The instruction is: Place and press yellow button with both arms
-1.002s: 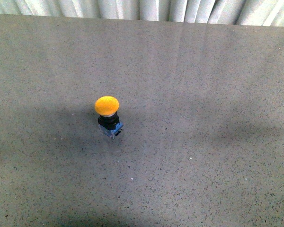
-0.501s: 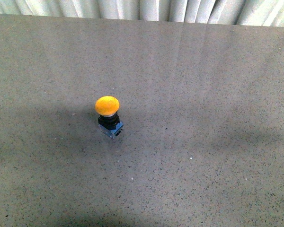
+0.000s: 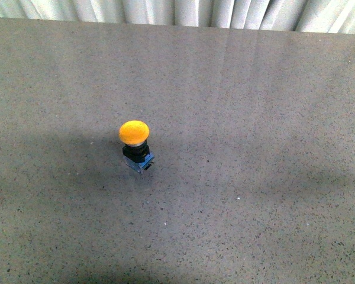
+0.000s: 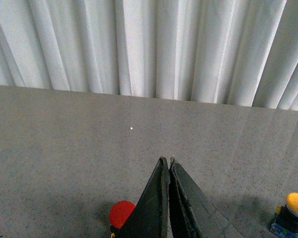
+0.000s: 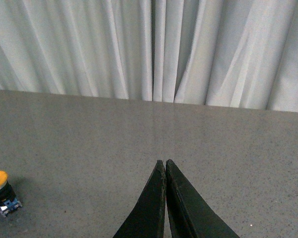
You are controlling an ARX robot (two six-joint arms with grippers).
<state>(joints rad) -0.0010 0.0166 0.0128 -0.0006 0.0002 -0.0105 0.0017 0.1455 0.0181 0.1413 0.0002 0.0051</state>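
Grey speckled counter point(image 3: 254, 118), pleated white curtain point(image 4: 149, 49) behind: we judge the press not yet begun.
The small domed yellow button point(image 3: 134, 132) stands upright, apart from our left tool point(image 4: 168, 166) and right tool point(image 5: 165, 166), both pinched together, empty.

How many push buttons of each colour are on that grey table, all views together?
Yellow button: 1
Red button, seen only from the left wrist, partly hidden behind the left gripper: 1
Total: 2

Yellow button point(image 3: 135, 145) upright on grey speckled table point(image 3: 254, 148).
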